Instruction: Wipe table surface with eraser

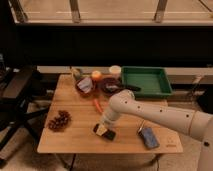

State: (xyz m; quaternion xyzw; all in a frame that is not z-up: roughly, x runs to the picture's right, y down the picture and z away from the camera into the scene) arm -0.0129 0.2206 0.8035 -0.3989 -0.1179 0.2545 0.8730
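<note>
Matt wooden-plank table surface (75,135), glossy green tray (145,82)

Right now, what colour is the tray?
Green tray, clearest in the camera view; gripper is on the eraser.

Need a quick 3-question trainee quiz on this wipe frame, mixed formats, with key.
1. True or false: the gripper is shut on the eraser.
2. What lies right of the eraser on the table surface? A) blue-grey pad B) grapes C) green tray
3. Fill in: the carrot-like stick lies ___ the eraser, toward the bowls.

Key: 1 true; 2 A; 3 behind.
</note>
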